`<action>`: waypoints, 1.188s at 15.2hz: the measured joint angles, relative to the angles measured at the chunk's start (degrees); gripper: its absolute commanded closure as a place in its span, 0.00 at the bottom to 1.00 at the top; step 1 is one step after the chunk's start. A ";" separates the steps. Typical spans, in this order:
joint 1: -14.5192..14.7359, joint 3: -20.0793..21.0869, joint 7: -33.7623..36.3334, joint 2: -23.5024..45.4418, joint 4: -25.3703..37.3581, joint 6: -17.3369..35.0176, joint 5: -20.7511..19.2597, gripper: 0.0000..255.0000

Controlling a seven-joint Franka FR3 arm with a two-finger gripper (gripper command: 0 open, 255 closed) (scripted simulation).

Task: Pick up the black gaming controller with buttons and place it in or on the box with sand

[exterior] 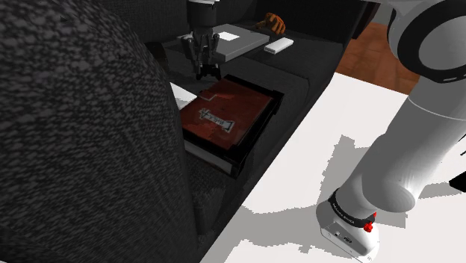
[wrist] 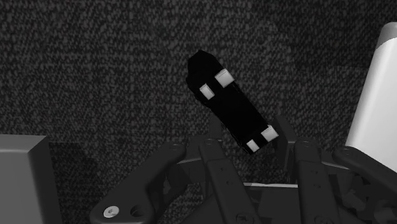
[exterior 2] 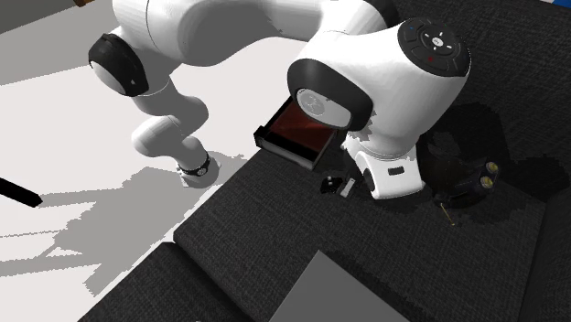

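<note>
Two fingers of my gripper [wrist: 248, 130] stood apart over the dark woven cushion [wrist: 95, 76]. The near end of the black gaming controller [wrist: 228, 105] lay between them. One finger was close against its side and a strip of cushion showed by the other, so I was not clamped on it. The controller was slim, with two pale buttons at each end, and it ran slantwise away from my hand. Whether it rested flat on the cushion I could not tell.

In the shoulder view my hand [exterior: 203, 71] pointed down at the cushion. The box with sand [exterior: 228, 112], red-topped in a black frame, sat near it toward that view's lower right. A pale flat slab [wrist: 378, 95] lay beside the controller, apart from it.
</note>
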 measured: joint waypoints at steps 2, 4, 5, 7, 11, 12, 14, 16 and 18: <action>0.00 -0.01 0.06 0.21 1.10 -0.90 -0.04 1.00; 0.08 0.05 0.31 0.74 3.26 -2.50 -0.13 1.00; 0.06 0.03 0.31 0.90 4.13 -3.21 -0.15 1.00; 0.21 0.12 0.68 1.53 6.60 -5.02 -0.26 1.00; 0.40 0.19 1.15 3.48 12.71 -9.20 -0.59 1.00; 0.52 0.26 1.36 3.93 13.99 -10.01 -0.67 1.00; 0.65 0.31 1.60 4.97 17.10 -12.08 -0.84 1.00; 1.00 0.44 2.10 6.84 21.66 -14.77 -1.18 1.00; 1.23 0.48 2.33 8.63 25.83 -17.16 -1.49 1.00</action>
